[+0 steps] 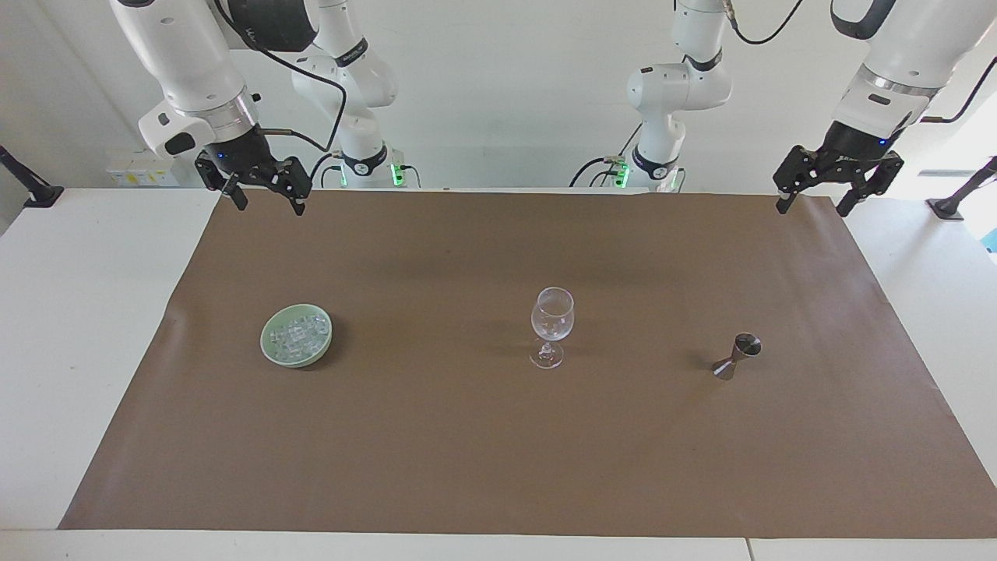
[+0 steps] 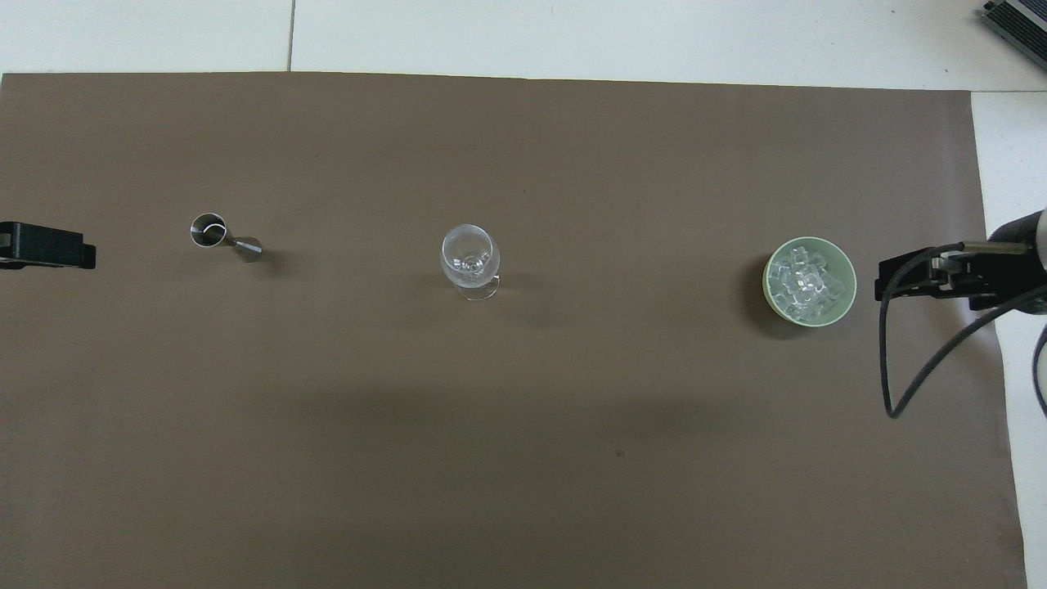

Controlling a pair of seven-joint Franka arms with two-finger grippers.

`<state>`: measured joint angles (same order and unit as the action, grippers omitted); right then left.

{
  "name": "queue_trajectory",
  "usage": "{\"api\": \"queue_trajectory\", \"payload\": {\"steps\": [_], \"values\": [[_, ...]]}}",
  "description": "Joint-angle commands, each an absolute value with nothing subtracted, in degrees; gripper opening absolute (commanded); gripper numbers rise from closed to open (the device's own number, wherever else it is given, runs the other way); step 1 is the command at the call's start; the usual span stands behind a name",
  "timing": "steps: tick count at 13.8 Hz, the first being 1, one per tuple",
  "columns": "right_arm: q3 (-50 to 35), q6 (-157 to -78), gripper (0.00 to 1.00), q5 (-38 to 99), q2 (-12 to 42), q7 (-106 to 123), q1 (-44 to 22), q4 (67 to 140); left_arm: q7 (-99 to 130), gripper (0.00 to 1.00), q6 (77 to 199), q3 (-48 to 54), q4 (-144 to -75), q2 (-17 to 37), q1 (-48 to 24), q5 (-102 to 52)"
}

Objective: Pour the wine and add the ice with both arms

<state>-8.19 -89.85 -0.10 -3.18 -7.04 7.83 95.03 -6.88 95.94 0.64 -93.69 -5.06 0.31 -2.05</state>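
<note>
Step in hand: the very start, as I judge it; nothing has been picked up, and the glass looks empty of both wine and ice.
Left gripper [image 1: 839, 191]: raised over the edge of the brown mat [image 1: 436, 436] at the left arm's end of the tabletop [image 1: 70, 327], fingers spread wide, holding nothing.
Right gripper [image 1: 259, 183]: raised over the mat's edge at the right arm's end, fingers likewise wide apart and empty.
Ice [image 1: 299, 333]: a heap of small clear cubes in a pale green bowl [image 1: 273, 354], standing on the mat toward the right arm's end.
Wine glass [image 1: 551, 323]: upright in the middle of the mat, between the bowl and the measuring cup, well apart from both.
Measuring cup [image 1: 736, 356]: a small dark metal double cone, standing toward the left arm's end; whether it holds any liquid I cannot tell.
Next move: probably the left gripper comes down around the measuring cup's narrow waist, keeping it upright on the way to the glass; the right gripper then has to pinch a single cube from the bowl.
Care needed: the glass is tall and slender on its stem, so a knock could tip it.
</note>
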Motion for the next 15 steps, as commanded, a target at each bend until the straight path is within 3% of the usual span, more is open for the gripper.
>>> {"api": "queue_trajectory", "payload": {"steps": [1,8,15], "values": [[-8.4,-89.8,1.00,-0.4,-4.0,-6.9,8.1,95.9,-9.7,1.00,98.2,0.3,-94.5,-5.3,0.5,-1.8],[-8.4,-89.9,1.00,-0.4,-4.0,-6.8,8.1,95.6,-10.2,1.00,98.1,0.2,-92.8,-2.3,1.3,-2.3],[-8.5,-90.3,1.00,-0.4,-4.0,-6.9,8.0,95.7,-9.9,1.00,97.6,0.1,-85.9,4.0,1.6,-4.6]]}}
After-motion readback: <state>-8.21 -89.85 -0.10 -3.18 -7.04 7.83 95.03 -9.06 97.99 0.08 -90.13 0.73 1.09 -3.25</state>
